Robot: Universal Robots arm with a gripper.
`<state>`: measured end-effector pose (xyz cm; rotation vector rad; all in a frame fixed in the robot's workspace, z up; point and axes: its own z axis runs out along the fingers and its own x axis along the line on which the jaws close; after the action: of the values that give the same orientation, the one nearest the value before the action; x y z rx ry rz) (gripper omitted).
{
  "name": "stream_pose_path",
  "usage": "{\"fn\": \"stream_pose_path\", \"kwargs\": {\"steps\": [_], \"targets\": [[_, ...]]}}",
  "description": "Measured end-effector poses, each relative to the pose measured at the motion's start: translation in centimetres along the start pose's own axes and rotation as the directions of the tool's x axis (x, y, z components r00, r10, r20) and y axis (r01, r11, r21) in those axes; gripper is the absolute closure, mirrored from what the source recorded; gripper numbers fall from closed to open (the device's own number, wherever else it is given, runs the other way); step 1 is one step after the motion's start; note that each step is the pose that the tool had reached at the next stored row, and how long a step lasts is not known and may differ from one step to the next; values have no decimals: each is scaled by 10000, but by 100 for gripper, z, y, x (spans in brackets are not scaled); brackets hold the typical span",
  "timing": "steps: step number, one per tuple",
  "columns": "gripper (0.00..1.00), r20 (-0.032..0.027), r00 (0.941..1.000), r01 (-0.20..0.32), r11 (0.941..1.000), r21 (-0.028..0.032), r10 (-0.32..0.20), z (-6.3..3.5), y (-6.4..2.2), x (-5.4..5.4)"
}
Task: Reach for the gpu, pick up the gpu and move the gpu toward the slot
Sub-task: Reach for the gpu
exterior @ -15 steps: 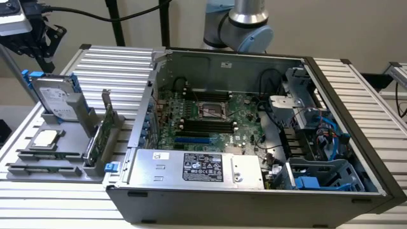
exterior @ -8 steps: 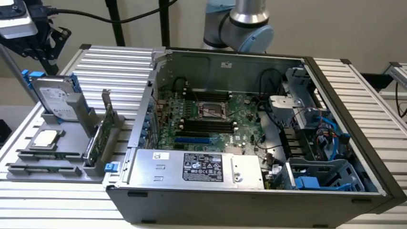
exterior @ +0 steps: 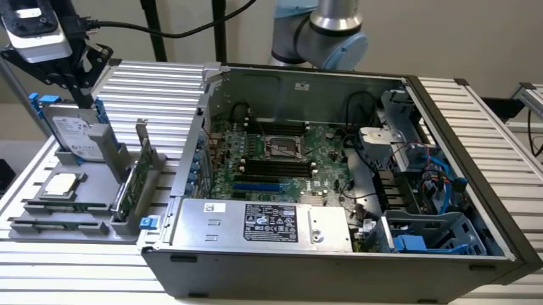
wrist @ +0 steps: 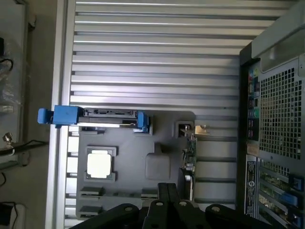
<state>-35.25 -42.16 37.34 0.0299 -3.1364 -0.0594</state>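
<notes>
Black end effector (exterior: 86, 94) hangs at the exterior view's upper left, fingers pinched together with nothing in them, tips just over the top edge of the silver box-shaped hard drive with blue rails (exterior: 75, 132). The thin flat green circuit-board gpu with silver end bracket (exterior: 135, 183) stands on edge in the grey moulded parts tray (exterior: 81, 227). It sits to the exterior view's right of the drive, just beside the open grey computer case (exterior: 339, 270), untouched. Likely light and stiff but fragile, so take it by the free upper edge or near the bracket, not the faces. Tight room: drive and tray post one side, case wall the other. Ribbed aluminium worktop (exterior: 157, 79) underneath looks slick; the tray seems to steady the card. Inside the case, cables crowd the green motherboard (exterior: 288, 159).
</notes>
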Motion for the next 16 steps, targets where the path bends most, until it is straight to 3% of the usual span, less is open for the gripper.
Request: {"fn": "stream_pose_path", "kwargs": {"steps": [11, 16], "targets": [[89, -3, 10000, 0, 10000, 33, 0, 15, -229, -328], [89, -10, 10000, -1, 10000, 44, 1, 27, -286, -407]]}}
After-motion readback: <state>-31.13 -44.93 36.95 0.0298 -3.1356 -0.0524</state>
